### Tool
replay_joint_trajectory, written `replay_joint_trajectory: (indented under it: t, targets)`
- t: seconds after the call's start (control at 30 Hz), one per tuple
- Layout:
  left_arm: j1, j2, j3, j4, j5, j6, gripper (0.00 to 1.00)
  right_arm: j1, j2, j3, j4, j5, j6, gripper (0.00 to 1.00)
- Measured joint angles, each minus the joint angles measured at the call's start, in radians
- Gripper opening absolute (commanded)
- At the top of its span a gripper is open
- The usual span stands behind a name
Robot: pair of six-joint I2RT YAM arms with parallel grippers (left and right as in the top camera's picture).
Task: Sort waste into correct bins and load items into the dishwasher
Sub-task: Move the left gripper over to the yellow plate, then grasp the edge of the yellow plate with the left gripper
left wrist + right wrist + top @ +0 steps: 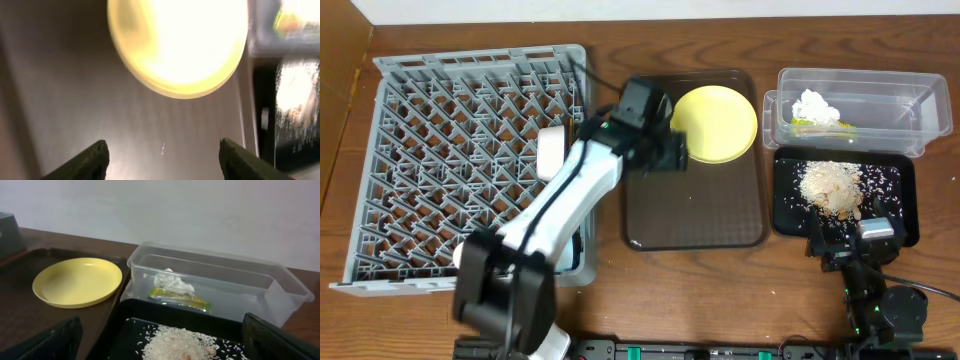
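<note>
Well, the biggest thing on the tabletop [670,40] is the grey dish rack [440,150], sitting on the left side so dishes can stand between its pegs. Much of its floor is free, so I think a plate will fit. Next to it lies the brown tray [695,215], mostly bare. The left arm [575,185] reaches across the rack's corner to this tray. On the right sit the clear tub [890,115] and, just in front of it, the black tray [782,200].

The yellow plate [715,122] lies flat in the far right corner of the brown tray, close to the rim and the tub, so that side is tight. The near side has open room. The left fingers [87,162] hover just before the plate's near edge, spread apart, holding nothing. I think they will grab it there. The right fingers [52,340] rest wide apart and empty by the black tray.

Tissue [817,105] and a wrapper [180,299] lie in the tub. Rice grains [832,185] lie in the black tray.
</note>
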Motion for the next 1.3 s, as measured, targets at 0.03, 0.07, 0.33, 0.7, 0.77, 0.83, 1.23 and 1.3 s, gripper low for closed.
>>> replay_joint_trajectory:
  t: [0.03,0.07,0.33,0.7,0.77,0.83,1.23,1.3]
  targets:
    - [0.000,0.024,0.005,0.050,0.001,-0.013,0.71,0.000,0.000,0.000,0.000,0.000,0.000,0.99]
    - [0.000,0.045,0.008,0.098,0.001,-0.024,0.71,0.000,0.000,0.000,0.000,0.000,0.000,0.99]
    - [0.000,0.203,0.015,0.311,0.003,-0.089,0.58,0.000,0.000,0.000,0.000,0.000,0.000,0.99]
    - [0.001,0.317,0.021,0.293,0.011,-0.153,0.34,0.000,0.000,0.000,0.000,0.000,0.000,0.99]
    - [0.001,0.317,0.026,0.266,0.014,-0.155,0.31,0.000,0.000,0.000,0.000,0.000,0.000,0.99]
    - [0.001,0.316,0.032,0.222,0.018,-0.155,0.31,0.000,0.000,0.000,0.000,0.000,0.000,0.99]
    - [0.004,0.278,0.042,-0.060,0.186,-0.135,0.44,0.000,0.000,0.000,0.000,0.000,0.000,0.99]
    - [0.004,0.249,0.036,-0.079,0.198,-0.118,0.44,0.000,0.000,0.000,0.000,0.000,0.000,0.99]
